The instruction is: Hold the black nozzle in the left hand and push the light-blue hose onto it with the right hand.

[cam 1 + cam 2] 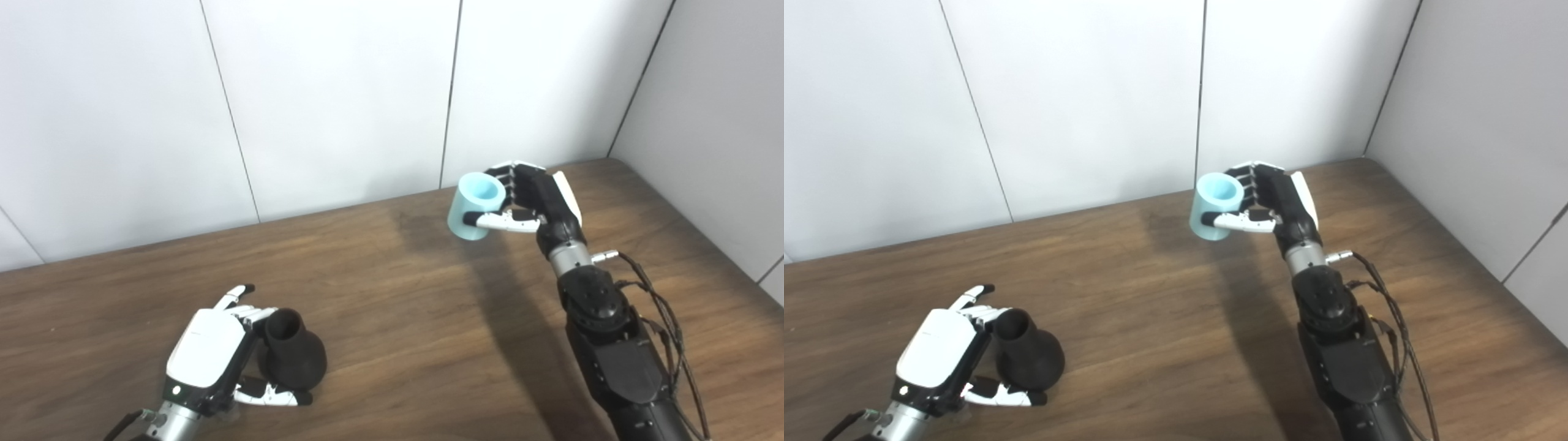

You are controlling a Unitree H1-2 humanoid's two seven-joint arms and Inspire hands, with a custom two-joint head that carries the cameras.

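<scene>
Left eye view: left hand (pixel 211 355) wrapped round black nozzle (pixel 293 357); right hand (pixel 533 199) grips light-blue hose (pixel 474 205).

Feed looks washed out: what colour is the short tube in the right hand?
Light blue hose, clearest in the left eye view.

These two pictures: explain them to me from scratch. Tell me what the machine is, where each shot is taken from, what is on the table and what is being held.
This is a humanoid robot with two arms, each ending in a hand with fingers and a thumb. Both pictures come from two cameras side by side on its head, looking down, so they show one scene from slightly different spots. The arms enter from the bottom edge. The surface is a brown wooden table against white wall panels. The left hand, low by the table, is wrapped around a black nozzle with its narrow open neck pointing up. The right hand, raised farther back, grips a short light-blue hose. The two parts are far apart, not yet joined.
</scene>
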